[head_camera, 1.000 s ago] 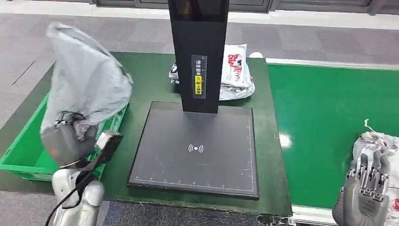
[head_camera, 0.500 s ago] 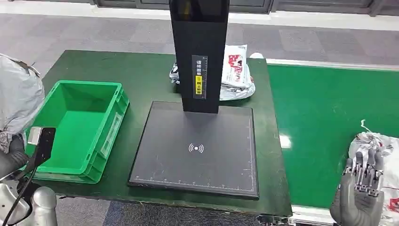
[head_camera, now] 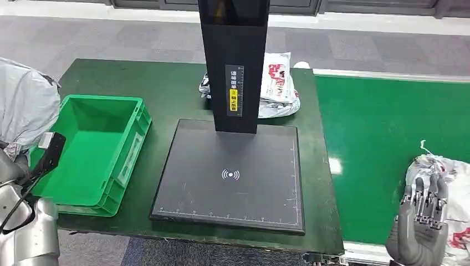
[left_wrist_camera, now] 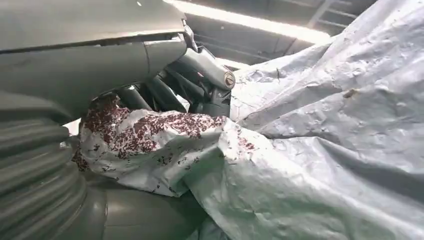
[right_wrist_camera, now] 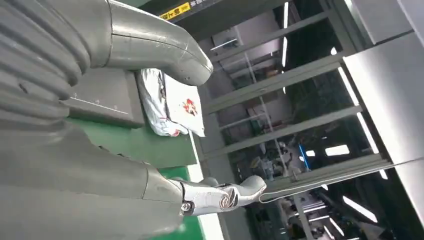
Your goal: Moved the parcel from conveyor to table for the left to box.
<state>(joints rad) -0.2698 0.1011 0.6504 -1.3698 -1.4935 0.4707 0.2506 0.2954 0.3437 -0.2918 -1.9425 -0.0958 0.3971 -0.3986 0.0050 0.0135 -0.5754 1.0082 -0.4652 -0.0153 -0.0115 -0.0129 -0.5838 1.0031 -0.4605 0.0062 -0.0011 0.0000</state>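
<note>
Three parcels: the left hand [left_wrist_camera: 165, 95] grips a grey parcel [head_camera: 25, 113]; the right hand [head_camera: 424, 224], fingers spread, is held in front of a second parcel [head_camera: 451, 185]; a red-printed parcel [head_camera: 280, 83] lies well beyond on the bench [head_camera: 166, 88]. Label writing is unreadable.

Crumpled grey parcel [head_camera: 25, 108] in the left hand [head_camera: 10, 166], beside the green box [head_camera: 88, 149]
</note>
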